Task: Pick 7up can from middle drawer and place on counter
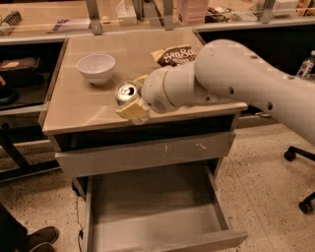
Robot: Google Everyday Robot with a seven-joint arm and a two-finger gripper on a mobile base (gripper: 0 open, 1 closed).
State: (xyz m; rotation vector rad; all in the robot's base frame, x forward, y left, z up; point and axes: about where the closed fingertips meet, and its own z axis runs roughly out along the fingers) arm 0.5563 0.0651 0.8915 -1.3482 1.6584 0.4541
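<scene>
My gripper (pixel 130 96) is shut on the 7up can (pixel 126 91), a small silvery can with its shiny round top and pull tab facing up. I hold it over the front middle of the beige counter (pixel 74 108), just right of the white bowl. Whether the can touches the counter surface cannot be told. The middle drawer (pixel 152 206) stands pulled out below, its grey floor bare. My white arm comes in from the right and hides part of the counter.
A white bowl (pixel 96 68) sits on the counter's left rear. A brown snack bag (pixel 172 54) lies at the back, partly behind my arm. A shut drawer front (pixel 142 153) with pale scratches lies under the counter. A cluttered shelf (pixel 147 15) runs behind. A chair base (pixel 302 177) stands at the right.
</scene>
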